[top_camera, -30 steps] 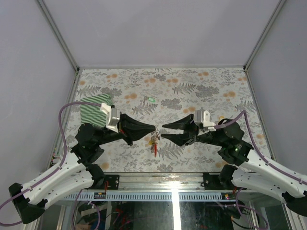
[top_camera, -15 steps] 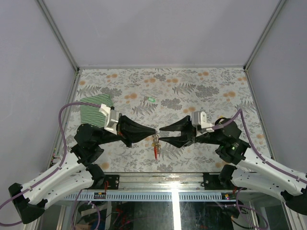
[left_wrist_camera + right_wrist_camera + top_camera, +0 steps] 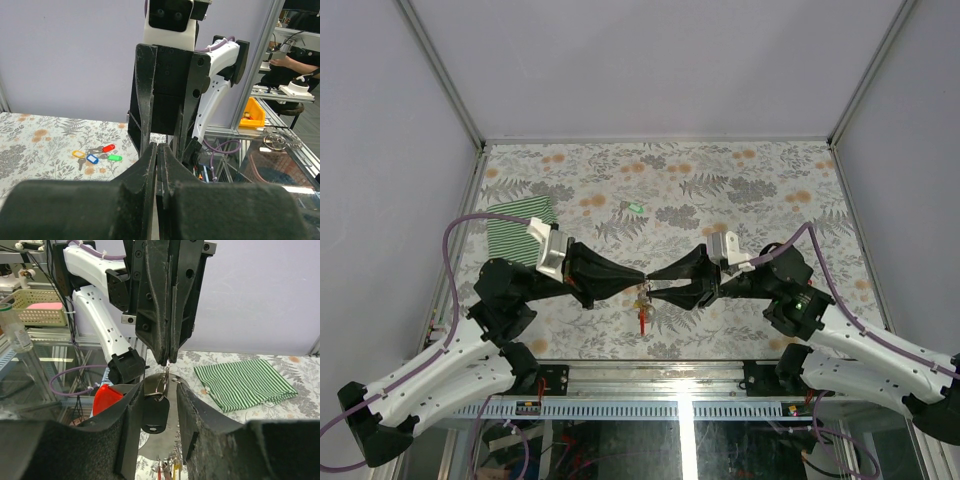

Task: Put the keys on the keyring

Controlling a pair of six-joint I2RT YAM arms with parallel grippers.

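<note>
The cloth (image 3: 518,232) is green-striped, the table (image 3: 740,180) floral, the keyring (image 3: 641,319) silver.

L gripper (image 3: 159,152) fills foreground, fingers pressed together. R gripper (image 3: 166,131) faces it head-on, fingers apart, straddling L's tips. Keys (image 3: 95,156) w/ yellow, blue, red, green tags lie clustered on floral table (image 3: 30,145), left of both grippers.

From above, the keys (image 3: 641,318) and keyring (image 3: 643,292) dangling over the table (image 3: 750,190) are too small to tell apart, and in the right wrist view the bottom edge cuts the keys off while the right gripper (image 3: 159,390) half hides something red (image 3: 107,398).
</note>
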